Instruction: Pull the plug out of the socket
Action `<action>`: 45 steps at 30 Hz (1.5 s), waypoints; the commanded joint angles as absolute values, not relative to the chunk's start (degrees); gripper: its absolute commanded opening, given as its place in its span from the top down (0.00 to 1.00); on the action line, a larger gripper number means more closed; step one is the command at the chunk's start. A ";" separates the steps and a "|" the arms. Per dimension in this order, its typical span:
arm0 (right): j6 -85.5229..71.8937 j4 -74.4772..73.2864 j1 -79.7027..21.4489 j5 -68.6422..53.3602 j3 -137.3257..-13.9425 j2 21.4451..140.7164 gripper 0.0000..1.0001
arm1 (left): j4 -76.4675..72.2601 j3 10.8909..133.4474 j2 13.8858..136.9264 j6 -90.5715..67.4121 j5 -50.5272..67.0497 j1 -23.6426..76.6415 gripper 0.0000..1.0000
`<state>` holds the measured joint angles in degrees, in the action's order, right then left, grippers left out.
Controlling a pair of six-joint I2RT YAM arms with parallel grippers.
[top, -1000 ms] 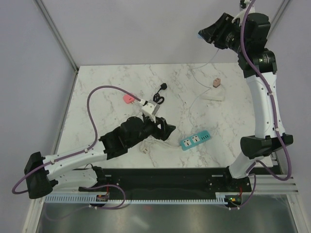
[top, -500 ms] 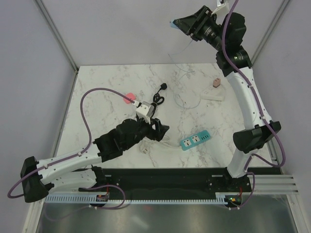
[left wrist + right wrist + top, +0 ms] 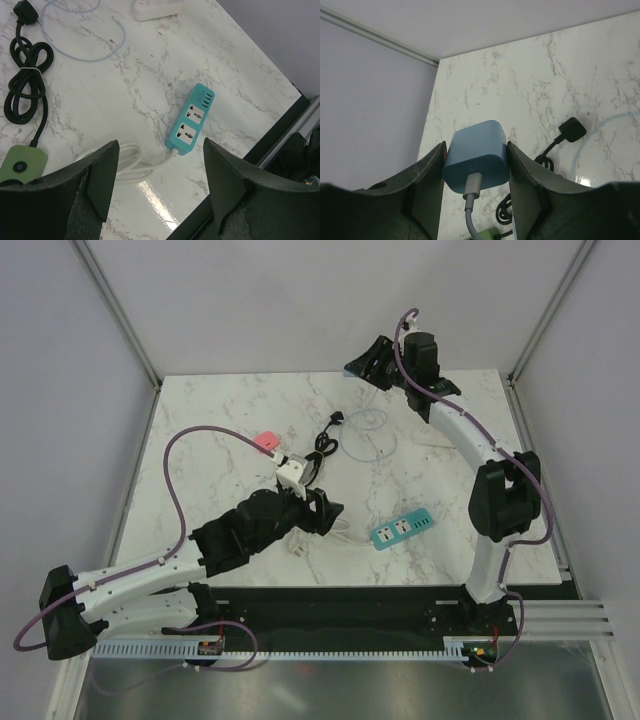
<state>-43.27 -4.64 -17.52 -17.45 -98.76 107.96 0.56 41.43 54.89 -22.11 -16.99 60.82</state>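
A blue plug (image 3: 477, 150) with a grey cable sits between the fingers of my right gripper (image 3: 476, 147), which is shut on it. In the top view that gripper (image 3: 358, 370) hangs over the back middle of the table, and the pale blue cable (image 3: 365, 435) loops on the marble below. The teal socket strip (image 3: 403, 527) lies at the front right, and both its outlets (image 3: 191, 124) show nothing in them. My left gripper (image 3: 160, 145) is open above bare marble, just left of the strip, seen in the top view by the white coil (image 3: 328, 508).
A bundled black cord (image 3: 25, 75) with its plug lies left of centre, next to a green switch (image 3: 20, 162). A pink item (image 3: 266, 441) rests behind it. The strip's white cable (image 3: 130, 165) coils beside the left fingers. A white socket block (image 3: 155, 7) stands at the back.
My right arm has swung down and to the left from high over the back right, carrying the blue plug, and the cable has dropped onto the table. The left arm barely shifted.
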 commanded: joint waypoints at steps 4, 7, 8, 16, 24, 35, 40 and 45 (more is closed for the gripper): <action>-36.22 -0.35 -20.12 -11.35 -97.74 116.62 0.96 | -0.35 39.90 53.00 -24.43 -17.84 60.73 0.26; -34.19 -0.35 -21.44 -8.36 -95.11 119.70 0.94 | 1.40 39.55 52.21 -24.26 -18.37 60.73 0.26; -34.28 3.04 -21.53 -7.65 -91.97 119.97 0.94 | 1.58 39.46 52.03 -24.17 -18.54 60.73 0.26; -32.35 7.03 -21.62 -3.43 -83.50 122.87 0.84 | 2.29 38.23 51.15 -23.82 -19.16 60.64 0.26; -27.78 3.61 -21.71 -4.83 -81.74 122.43 0.32 | 1.58 38.50 52.12 -23.82 -18.63 60.64 0.26; -22.33 -14.31 -21.62 -3.96 -92.54 115.94 0.02 | 0.35 38.76 54.49 -23.73 -16.88 60.64 0.26; -22.58 -19.15 -19.70 -3.07 -95.10 109.96 0.02 | 0.18 38.94 55.37 -23.99 -15.82 60.73 0.26; -25.04 -21.53 -14.60 -4.31 -92.57 103.63 0.02 | 0.26 39.29 55.72 -24.26 -15.47 60.64 0.26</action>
